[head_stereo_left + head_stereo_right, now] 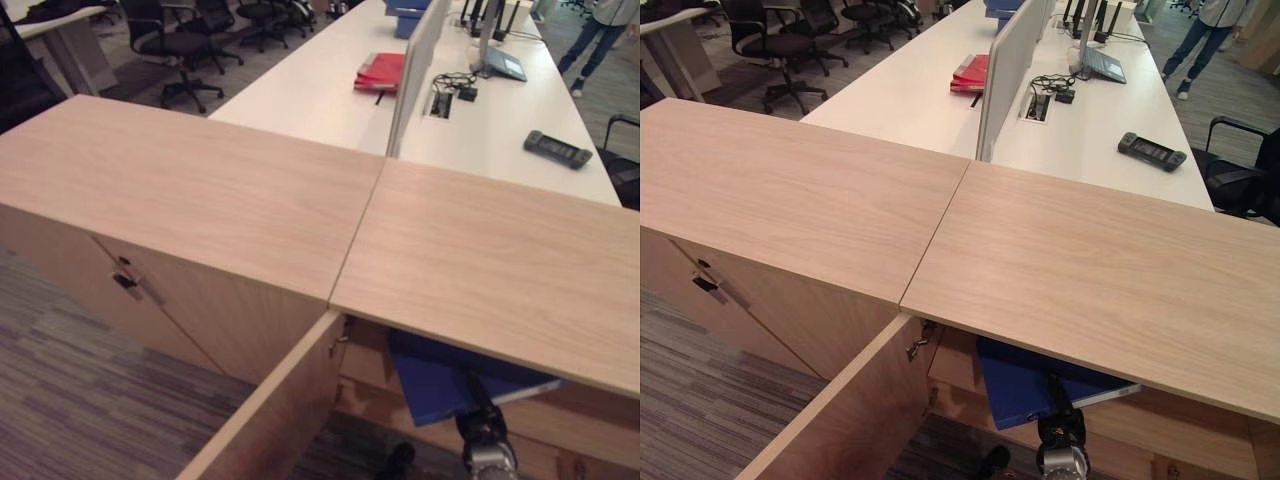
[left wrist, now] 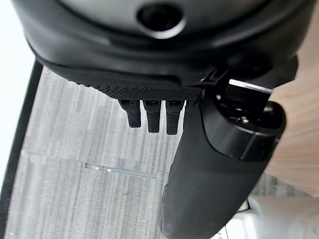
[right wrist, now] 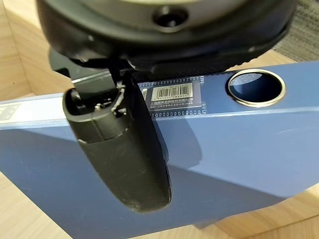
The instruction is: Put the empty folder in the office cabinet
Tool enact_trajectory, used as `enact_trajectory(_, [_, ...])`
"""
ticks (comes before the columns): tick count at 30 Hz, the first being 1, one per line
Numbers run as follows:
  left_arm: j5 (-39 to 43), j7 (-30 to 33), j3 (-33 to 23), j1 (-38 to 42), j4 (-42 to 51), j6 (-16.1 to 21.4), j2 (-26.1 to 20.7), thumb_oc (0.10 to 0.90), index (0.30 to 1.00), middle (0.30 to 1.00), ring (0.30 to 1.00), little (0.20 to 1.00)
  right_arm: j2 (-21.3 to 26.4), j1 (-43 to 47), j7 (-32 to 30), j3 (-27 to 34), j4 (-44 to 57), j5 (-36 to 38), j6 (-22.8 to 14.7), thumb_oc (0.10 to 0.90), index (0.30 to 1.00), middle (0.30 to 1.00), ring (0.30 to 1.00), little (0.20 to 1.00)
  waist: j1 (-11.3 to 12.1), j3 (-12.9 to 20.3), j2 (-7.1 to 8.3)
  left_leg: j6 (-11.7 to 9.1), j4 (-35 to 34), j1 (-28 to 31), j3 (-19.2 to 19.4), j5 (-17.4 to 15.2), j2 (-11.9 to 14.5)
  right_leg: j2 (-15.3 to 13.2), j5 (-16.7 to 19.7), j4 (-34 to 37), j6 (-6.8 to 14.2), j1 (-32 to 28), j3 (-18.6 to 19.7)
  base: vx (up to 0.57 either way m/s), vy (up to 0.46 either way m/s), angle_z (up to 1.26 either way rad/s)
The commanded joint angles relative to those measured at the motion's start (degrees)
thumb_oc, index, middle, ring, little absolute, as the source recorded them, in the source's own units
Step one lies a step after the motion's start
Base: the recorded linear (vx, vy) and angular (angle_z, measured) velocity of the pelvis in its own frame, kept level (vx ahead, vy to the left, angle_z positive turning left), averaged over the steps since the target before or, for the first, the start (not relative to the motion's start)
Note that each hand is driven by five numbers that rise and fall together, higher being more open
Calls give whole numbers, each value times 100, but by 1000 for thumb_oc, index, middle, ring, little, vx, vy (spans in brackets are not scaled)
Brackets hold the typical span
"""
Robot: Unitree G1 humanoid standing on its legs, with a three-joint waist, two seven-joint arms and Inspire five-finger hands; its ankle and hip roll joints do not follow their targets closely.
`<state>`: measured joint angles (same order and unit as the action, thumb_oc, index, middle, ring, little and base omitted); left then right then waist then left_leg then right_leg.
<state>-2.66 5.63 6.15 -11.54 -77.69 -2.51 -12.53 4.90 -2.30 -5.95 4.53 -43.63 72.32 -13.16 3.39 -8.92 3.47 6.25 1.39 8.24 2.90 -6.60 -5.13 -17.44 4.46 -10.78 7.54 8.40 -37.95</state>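
Note:
A blue folder (image 1: 440, 385) is held tilted in my right hand inside the wooden office cabinet (image 1: 480, 260), under its top board and partly sticking out of the opening. My right hand (image 1: 483, 425) reaches into the opening from below. In the right wrist view its thumb (image 3: 124, 149) lies across the folder's cover (image 3: 239, 149) near the spine's label and round finger hole, while its fingers are hidden beneath. The cabinet door (image 1: 270, 420) stands swung open to the left of the folder. My left hand (image 2: 149, 55) hangs over grey carpet with relaxed fingers, holding nothing.
A second cabinet (image 1: 180, 180) adjoins on the left, its door closed with a metal handle (image 1: 125, 283). Behind lies a long white desk with red folders (image 1: 381, 72), a divider panel (image 1: 415, 60) and a dark remote (image 1: 557, 149). Office chairs (image 1: 175, 45) stand far left; a person (image 1: 600, 30) walks far right.

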Motion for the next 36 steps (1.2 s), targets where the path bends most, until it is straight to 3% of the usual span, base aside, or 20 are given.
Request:
enact_trajectory(1, [-141, 27, -206, -71, -189, 11, -120, 800, 900, 900, 900, 900, 124, 534, 253, 250, 401, 61, -418, 400, 300, 300, 300, 300, 144, 126, 95, -38, -545, 588, -27, -554, -179, 134, 989, 632, 550, 112, 389, 0, 0, 0])
enact_trajectory(19, [-74, 34, -252, -82, -154, 17, -24, 800, 900, 900, 900, 900, 89, 573, 193, 78, 472, 36, -536, 400, 300, 300, 300, 300, 189, 164, 133, -58, -639, 765, -69, -618, -148, 288, 944, 714, 517, 81, 461, 13, -7, -5])
enact_trajectory(30, [-72, 39, -226, -144, -205, -5, 15, 800, 900, 900, 900, 900, 78, 778, 188, 203, 509, 155, -519, 400, 300, 300, 300, 300, 154, 169, 122, 52, -382, 776, 79, -716, -337, 231, 1300, 789, 617, 88, 616, -52, 24, -14])
enact_trajectory(35, [-51, 8, -133, -131, -187, 12, 6, 800, 900, 900, 900, 900, 147, 872, 153, 258, 723, 144, -600, 400, 300, 300, 300, 300, 152, 137, 149, 88, -283, 704, 294, -675, -519, 131, 1582, 802, 692, 174, 607, -131, 39, -35])
enact_trajectory(36, [-57, -2, -150, -133, -191, 7, -2, 800, 900, 900, 900, 900, 169, 877, 150, 284, 718, 115, -584, 400, 300, 300, 300, 300, 135, 79, 171, 78, -300, 684, 363, -625, -542, 69, 1797, 781, 746, 209, 587, -188, -41, -34])
